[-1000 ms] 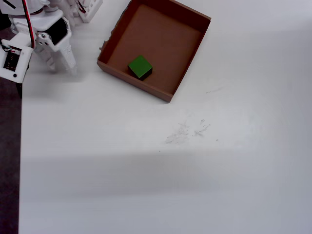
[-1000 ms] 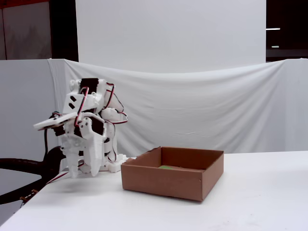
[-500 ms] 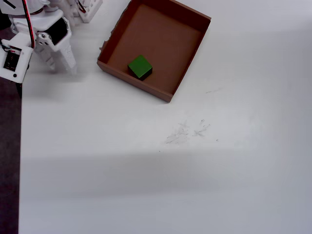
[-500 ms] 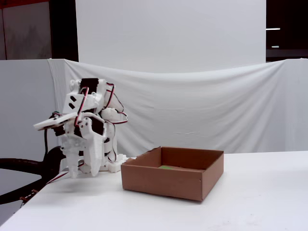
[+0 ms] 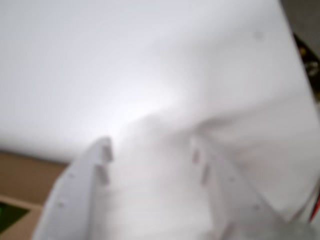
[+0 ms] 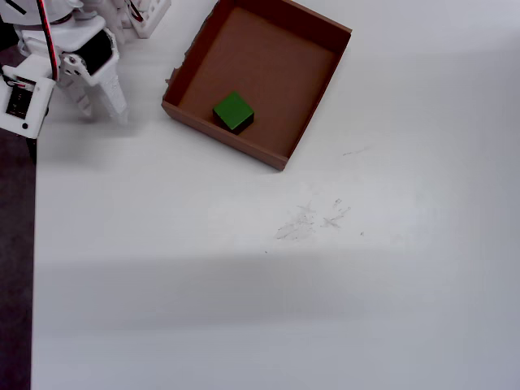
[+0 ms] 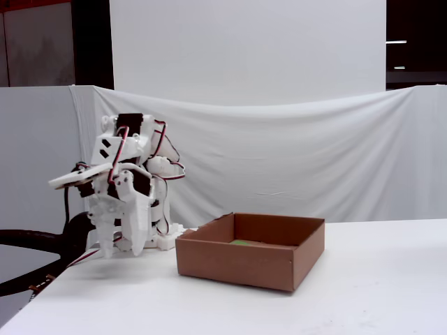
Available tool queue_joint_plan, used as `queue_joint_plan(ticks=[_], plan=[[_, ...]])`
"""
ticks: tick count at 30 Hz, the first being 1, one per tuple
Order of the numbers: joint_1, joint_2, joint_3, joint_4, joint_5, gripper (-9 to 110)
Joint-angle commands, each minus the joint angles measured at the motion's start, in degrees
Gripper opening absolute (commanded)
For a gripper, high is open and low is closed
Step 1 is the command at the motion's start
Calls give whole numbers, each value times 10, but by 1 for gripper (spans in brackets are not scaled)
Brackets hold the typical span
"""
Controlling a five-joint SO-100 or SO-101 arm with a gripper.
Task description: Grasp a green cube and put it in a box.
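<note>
The green cube (image 6: pixel 233 110) lies inside the box (image 6: pixel 286 154), near its front wall in the overhead view. In the fixed view only a green sliver (image 7: pixel 243 243) shows over the box wall (image 7: pixel 237 264). The wrist view shows a corner of the box (image 5: pixel 22 175) and a bit of green (image 5: pixel 7 215) at the lower left. My white gripper (image 6: pixel 101 110) hangs fingertips down over the white table, left of the box and apart from it. Its jaws stand apart with nothing between them, as the wrist view (image 5: pixel 150 145) shows. In the fixed view the gripper (image 7: pixel 115 248) is just above the table.
The arm's base (image 6: pixel 138 16) stands at the table's top left corner in the overhead view. The table's left edge (image 6: pixel 34 244) runs close beside the gripper, with dark floor beyond. White table (image 6: pixel 325 284) spreads right and below the box.
</note>
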Motion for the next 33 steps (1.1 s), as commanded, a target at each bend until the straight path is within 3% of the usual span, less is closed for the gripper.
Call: queue_joint_plan(ticks=[1, 33], plan=[[-10, 0, -4, 3, 4, 22], [-3, 0, -4, 3, 4, 22]])
